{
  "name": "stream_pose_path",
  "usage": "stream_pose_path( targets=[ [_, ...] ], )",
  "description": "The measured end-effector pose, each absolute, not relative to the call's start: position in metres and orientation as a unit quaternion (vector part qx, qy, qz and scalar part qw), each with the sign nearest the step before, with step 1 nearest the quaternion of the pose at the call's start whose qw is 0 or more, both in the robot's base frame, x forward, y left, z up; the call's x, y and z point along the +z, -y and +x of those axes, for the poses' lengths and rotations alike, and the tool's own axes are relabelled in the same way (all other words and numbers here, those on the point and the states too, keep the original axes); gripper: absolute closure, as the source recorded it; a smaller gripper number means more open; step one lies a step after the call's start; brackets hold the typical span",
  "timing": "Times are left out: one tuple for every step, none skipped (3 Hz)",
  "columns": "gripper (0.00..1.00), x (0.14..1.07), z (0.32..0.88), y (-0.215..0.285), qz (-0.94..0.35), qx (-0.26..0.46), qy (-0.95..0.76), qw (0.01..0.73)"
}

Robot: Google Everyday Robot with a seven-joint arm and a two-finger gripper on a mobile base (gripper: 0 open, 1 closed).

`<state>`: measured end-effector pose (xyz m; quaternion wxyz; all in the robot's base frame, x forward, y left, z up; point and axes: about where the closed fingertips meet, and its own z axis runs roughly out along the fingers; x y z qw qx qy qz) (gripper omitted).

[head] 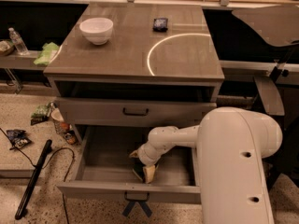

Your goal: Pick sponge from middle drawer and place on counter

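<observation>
The middle drawer (107, 191) is pulled open at the bottom of the cabinet, with blue ribbon strips (135, 205) hanging from its handle. The sponge (149, 173) lies inside near the drawer's front, with yellow foam showing beside a dark face. My gripper (141, 165) reaches down into the drawer from the right and sits right at the sponge, partly covering it. The counter (126, 55) is the wood-grain cabinet top above, marked with a white arc (161, 48).
A white bowl (96, 29) and a small dark object (160, 24) sit on the counter. The upper drawer (135, 111) with a black handle is closed. A pale green cloth (46, 53) and a bottle (18, 41) lie at left. A black stick (32, 178) and litter lie on the floor.
</observation>
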<state>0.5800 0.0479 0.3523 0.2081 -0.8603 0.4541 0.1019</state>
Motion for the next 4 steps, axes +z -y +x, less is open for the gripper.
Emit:
stream_pose_path(
  targets=[
    [0.65,0.360,0.580,-0.048,-0.860,0.102,-0.454,0.208],
    [0.88,0.363,0.580,-0.048,-0.860,0.102,-0.454,0.208],
    [1.00,0.383,0.564,-0.014,-0.811,0.107,-0.527,0.230],
    [1.00,0.415,0.537,0.033,-0.724,0.109,-0.633,0.252]
  ],
)
